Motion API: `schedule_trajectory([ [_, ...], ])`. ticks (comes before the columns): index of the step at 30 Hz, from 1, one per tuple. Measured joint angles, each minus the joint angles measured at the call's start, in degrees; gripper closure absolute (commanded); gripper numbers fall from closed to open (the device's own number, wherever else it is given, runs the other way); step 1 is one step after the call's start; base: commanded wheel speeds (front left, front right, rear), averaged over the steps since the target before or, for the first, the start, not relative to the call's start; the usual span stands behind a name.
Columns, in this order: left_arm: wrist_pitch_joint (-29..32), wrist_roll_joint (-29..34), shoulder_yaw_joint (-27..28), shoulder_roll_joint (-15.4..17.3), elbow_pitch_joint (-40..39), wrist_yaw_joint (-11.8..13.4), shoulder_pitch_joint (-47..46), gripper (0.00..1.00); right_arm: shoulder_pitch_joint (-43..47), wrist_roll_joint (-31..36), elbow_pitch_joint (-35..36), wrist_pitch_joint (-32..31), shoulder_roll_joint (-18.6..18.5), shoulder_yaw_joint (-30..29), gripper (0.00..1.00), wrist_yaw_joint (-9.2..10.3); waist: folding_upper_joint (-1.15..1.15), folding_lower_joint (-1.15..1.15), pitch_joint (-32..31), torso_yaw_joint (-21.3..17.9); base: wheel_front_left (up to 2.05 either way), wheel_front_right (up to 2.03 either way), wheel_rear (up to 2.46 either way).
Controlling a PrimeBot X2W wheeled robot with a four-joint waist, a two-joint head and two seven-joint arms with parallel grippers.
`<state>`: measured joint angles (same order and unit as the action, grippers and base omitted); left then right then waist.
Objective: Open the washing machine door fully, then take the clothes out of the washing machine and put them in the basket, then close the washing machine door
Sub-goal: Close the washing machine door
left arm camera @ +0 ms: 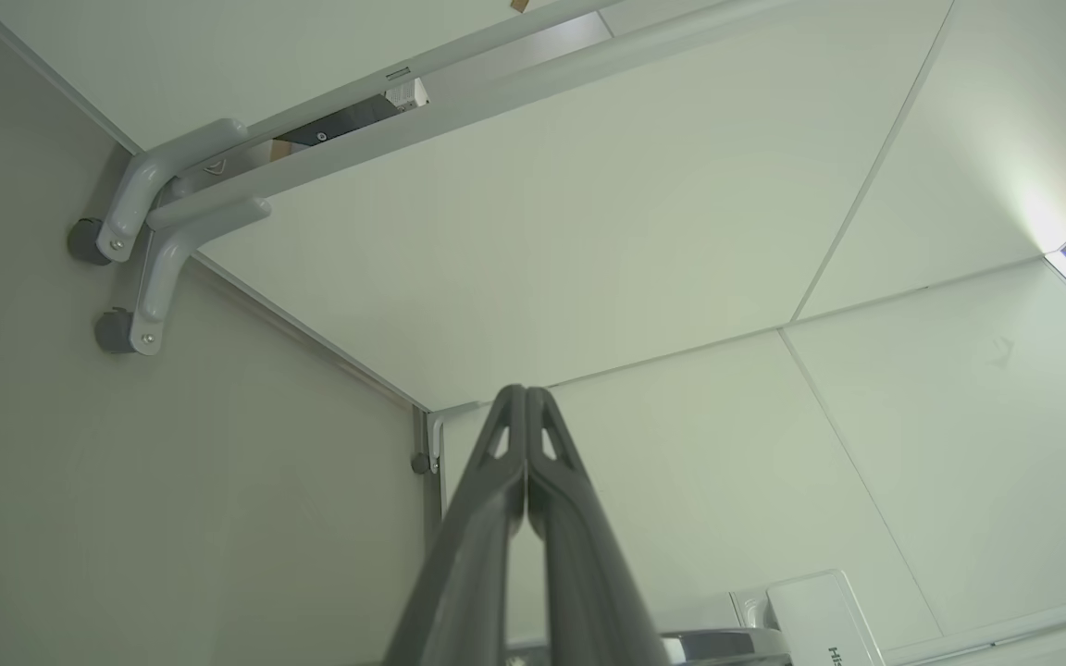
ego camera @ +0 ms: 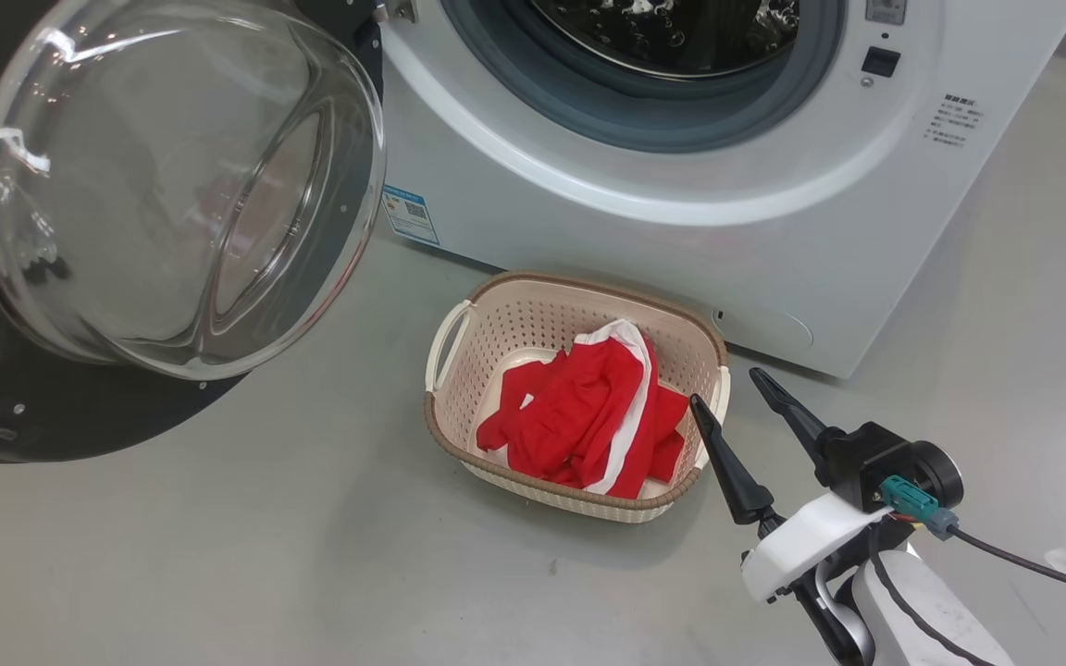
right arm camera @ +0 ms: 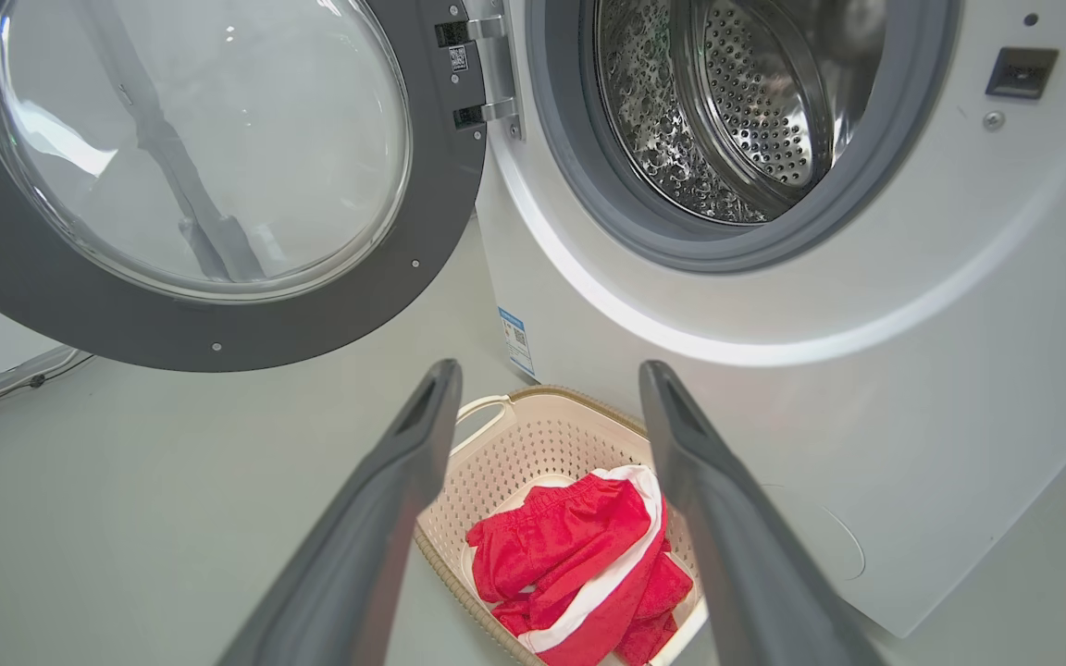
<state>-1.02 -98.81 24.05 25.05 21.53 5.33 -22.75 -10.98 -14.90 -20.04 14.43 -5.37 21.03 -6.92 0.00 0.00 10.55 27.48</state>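
Observation:
The washing machine [ego camera: 774,213] stands with its door [ego camera: 172,185] swung wide open to the left; the steel drum [right arm camera: 727,102] looks bare inside. Red clothes [ego camera: 588,416] with a white stripe lie in the cream basket [ego camera: 487,324] on the floor in front of the machine. My right gripper [ego camera: 727,388] hovers open just right of the basket, nothing between its fingers. In the right wrist view the clothes [right arm camera: 570,555] and basket [right arm camera: 533,435] sit below and between the spread right gripper [right arm camera: 547,379]. My left gripper [left arm camera: 526,393] is shut on nothing, pointing about level at white wall panels.
Grey floor [ego camera: 218,555] lies open left of and in front of the basket. A cable [ego camera: 1005,555] trails from my right wrist. White wall panels and grey wheeled legs show in the left wrist view.

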Motion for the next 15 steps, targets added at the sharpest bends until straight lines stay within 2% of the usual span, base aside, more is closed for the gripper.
schedule_trajectory([
  [5, 0.2, -0.5, 1.2, 1.4, 1.2, 0.4, -1.4, 1.0, 0.0, 0.4, 0.4, 0.0, -0.3, 0.0, 0.0, 0.0, 0.0, 0.0, 1.3, -0.9, 0.0, 0.0, 0.0],
  [15, 2.5, -1.2, -0.1, 1.5, 3.9, 0.9, -3.5, 1.0, -0.2, 0.6, 1.1, 0.0, -1.1, -0.2, 0.0, 0.0, 0.0, 0.0, 3.7, -2.0, 0.0, 0.0, 0.0],
])
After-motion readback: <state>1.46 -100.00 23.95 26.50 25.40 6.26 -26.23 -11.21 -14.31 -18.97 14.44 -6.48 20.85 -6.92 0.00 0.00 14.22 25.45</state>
